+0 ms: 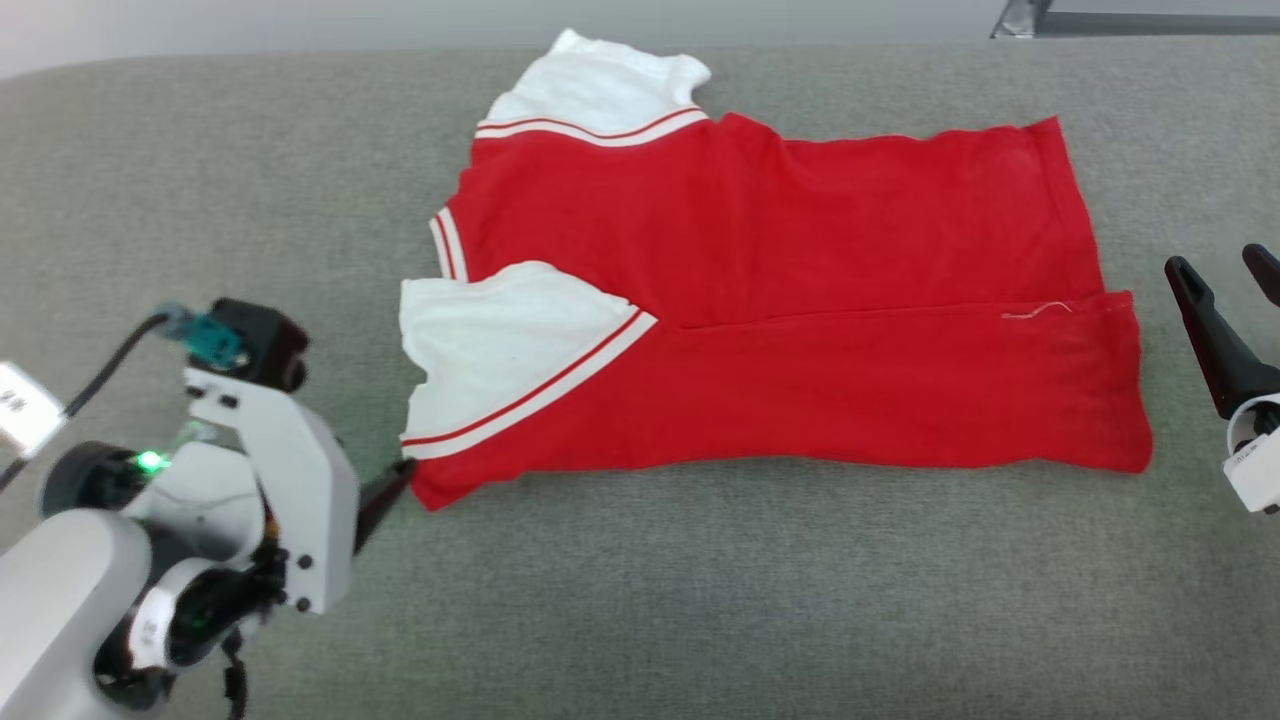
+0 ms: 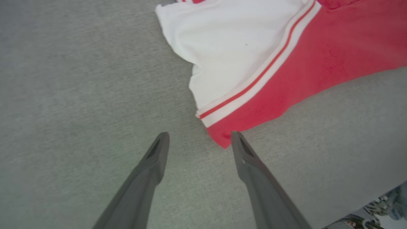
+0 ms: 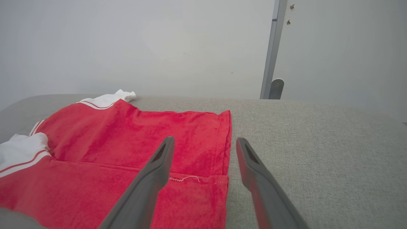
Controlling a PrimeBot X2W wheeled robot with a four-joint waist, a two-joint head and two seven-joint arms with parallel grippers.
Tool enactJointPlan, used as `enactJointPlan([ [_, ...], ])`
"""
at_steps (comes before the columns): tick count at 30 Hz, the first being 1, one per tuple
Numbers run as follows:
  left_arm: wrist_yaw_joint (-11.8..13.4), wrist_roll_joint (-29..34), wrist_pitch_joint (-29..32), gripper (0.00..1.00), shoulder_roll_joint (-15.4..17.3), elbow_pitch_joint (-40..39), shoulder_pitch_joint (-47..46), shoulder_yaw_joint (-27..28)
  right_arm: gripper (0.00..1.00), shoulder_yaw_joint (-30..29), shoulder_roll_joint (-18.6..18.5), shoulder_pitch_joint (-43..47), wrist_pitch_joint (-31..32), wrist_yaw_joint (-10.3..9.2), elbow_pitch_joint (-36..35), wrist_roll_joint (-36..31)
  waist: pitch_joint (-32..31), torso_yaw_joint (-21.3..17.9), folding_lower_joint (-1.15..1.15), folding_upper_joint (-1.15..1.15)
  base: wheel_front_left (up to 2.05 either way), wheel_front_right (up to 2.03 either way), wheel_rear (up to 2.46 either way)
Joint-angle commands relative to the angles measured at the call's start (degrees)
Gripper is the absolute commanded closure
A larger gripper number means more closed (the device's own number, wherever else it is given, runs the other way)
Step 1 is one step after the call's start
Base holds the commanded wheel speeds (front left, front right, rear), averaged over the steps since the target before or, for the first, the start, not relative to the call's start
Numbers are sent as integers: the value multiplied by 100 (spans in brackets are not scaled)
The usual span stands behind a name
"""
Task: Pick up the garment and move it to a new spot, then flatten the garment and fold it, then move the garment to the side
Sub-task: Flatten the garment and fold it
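Observation:
The garment (image 1: 780,300) is a red shirt with white sleeves and striped trim. It lies flat on the grey table (image 1: 700,580), sleeves to the left and hem to the right, with its near long edge folded over the body. My left gripper (image 1: 385,495) is open, its fingertips just short of the garment's near left corner (image 2: 222,136) and holding nothing (image 2: 199,135). My right gripper (image 1: 1215,258) stands open beside the hem, off the cloth. In the right wrist view its fingers straddle the hem edge (image 3: 227,149) from above, with nothing between them (image 3: 205,139).
Bare grey table surface lies in front of the garment and to both sides. A pale wall with a metal post (image 3: 270,63) stands behind the table's far edge. A cable and a white tag (image 1: 20,405) hang off my left arm.

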Motion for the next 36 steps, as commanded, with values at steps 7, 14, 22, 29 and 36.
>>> enactJointPlan([
  [7, 130, -389, 639, 0, -273, 314, -329, -113, 0, 23, 132, -17, 60, -9, -114, -82, 193, -299, 0, 0, 0, 0, 0],
  [14, 2, -642, 720, 0, -503, 957, -478, -73, 0, -33, 153, -90, 59, -9, -151, -42, 360, -474, 0, 0, 0, 0, 0],
  [22, -230, -708, 686, 77, -856, 1537, -567, -260, 0, -54, 153, -54, 129, -8, -158, -14, 426, -585, 0, 0, 0, 0, 0],
  [29, -327, -679, 539, 100, -971, 1659, -555, -293, 0, 369, -335, 31, 907, -9, -311, -79, 429, -589, 0, 0, 0, 0, 0],
  [36, -399, -606, 452, 100, -1042, 1641, -594, -361, 0, 1104, -905, -246, 2337, -9, -287, -65, 470, -463, 0, 0, 0, 0, 0],
])
